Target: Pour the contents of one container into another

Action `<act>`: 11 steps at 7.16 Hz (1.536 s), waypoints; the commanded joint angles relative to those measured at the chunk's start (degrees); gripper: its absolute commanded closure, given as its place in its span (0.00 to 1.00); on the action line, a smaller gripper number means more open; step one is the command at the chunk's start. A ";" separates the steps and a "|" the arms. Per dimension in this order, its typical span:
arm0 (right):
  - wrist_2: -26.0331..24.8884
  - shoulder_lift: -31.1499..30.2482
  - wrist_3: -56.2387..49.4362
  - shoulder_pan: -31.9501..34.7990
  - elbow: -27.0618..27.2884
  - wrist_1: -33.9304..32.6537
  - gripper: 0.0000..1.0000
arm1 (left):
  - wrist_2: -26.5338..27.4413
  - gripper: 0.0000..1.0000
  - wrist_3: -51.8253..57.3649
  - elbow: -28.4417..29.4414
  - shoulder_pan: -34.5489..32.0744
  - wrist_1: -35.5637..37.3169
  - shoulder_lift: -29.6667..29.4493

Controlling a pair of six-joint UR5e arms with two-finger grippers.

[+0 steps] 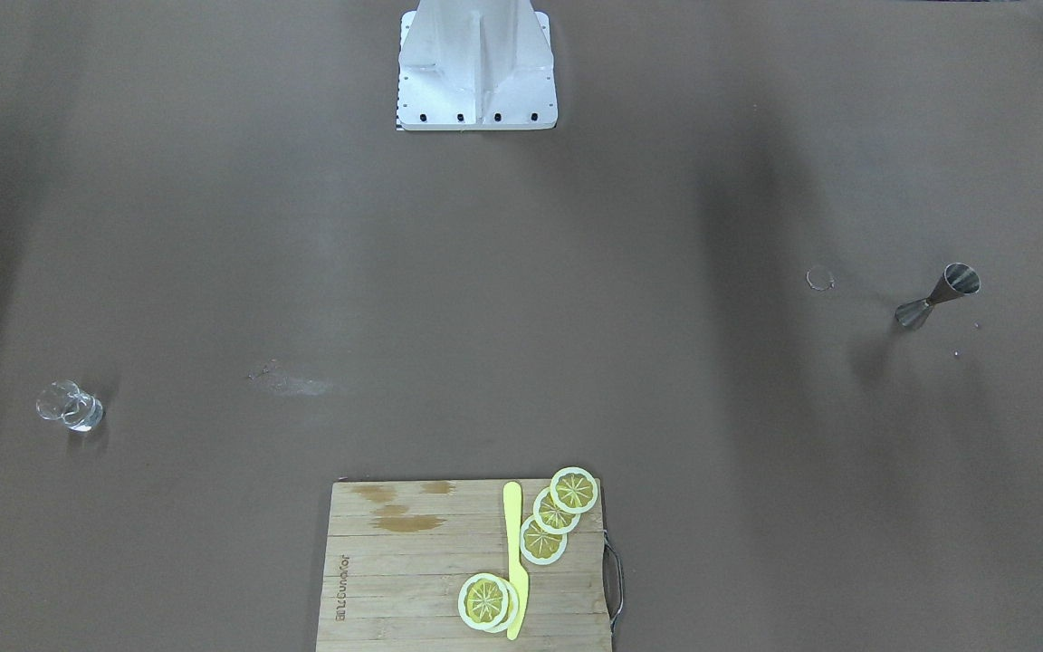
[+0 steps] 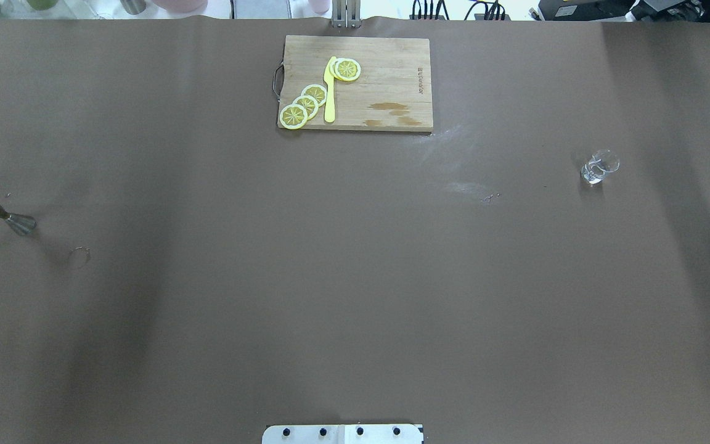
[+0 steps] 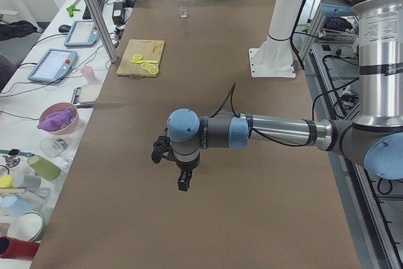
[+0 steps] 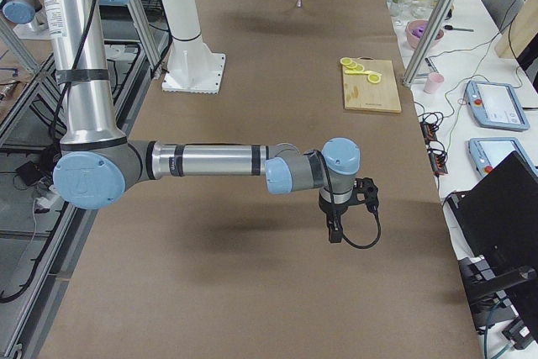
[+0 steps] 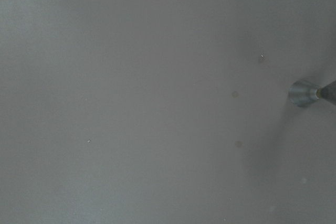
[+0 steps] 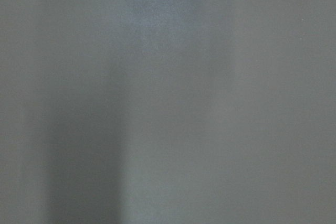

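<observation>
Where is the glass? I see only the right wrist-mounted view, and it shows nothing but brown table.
Observer: The glass tumbler stands on the robot's right side of the table, and no gripper holds it.
Operator: And where is the jigger?
Observer: The steel jigger stands alone near the table's left edge, far from the tumbler.
Operator: What lies between them?
Observer: A wooden cutting board lies at the far edge, in the middle, with lemon slices and a yellow knife on it.
</observation>
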 commanded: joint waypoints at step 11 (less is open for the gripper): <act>5.13 -1.67 0.42 2.33 -0.77 11.55 0.00 | 0.00 0.02 0.35 -0.50 -3.33 -0.09 0.09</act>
